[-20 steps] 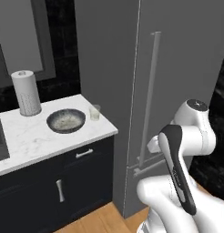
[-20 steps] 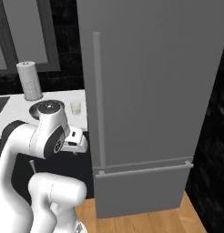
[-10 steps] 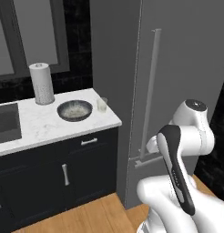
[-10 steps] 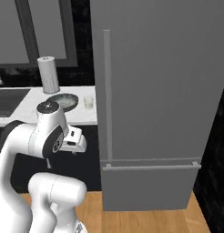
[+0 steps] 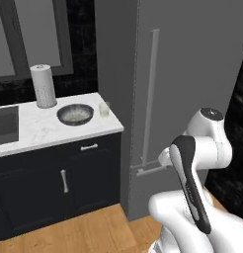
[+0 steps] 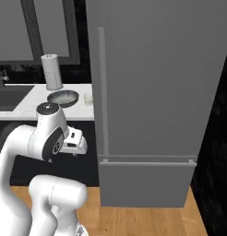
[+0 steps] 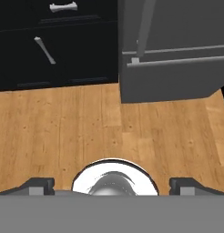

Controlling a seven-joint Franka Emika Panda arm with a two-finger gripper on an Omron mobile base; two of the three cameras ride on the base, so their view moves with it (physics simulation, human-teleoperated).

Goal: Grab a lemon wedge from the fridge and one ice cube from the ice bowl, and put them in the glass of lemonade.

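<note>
Nothing is done yet — the tall matte grey fridge (image 6: 152, 92) is shut. The two-finger gripper (image 7: 112, 184) points at the wood floor, jaws wide apart, empty. On the white marble counter (image 5: 39, 128), the wide dark-rimmed ice bowl (image 5: 75, 113) sits beside the small clear glass of lemonade (image 5: 104, 109) — both steps remain.

Closed grey fridge (image 5: 192, 74), ice bowl (image 5: 75, 113) beside glass of lemonade (image 5: 104, 109) (on counter)
</note>
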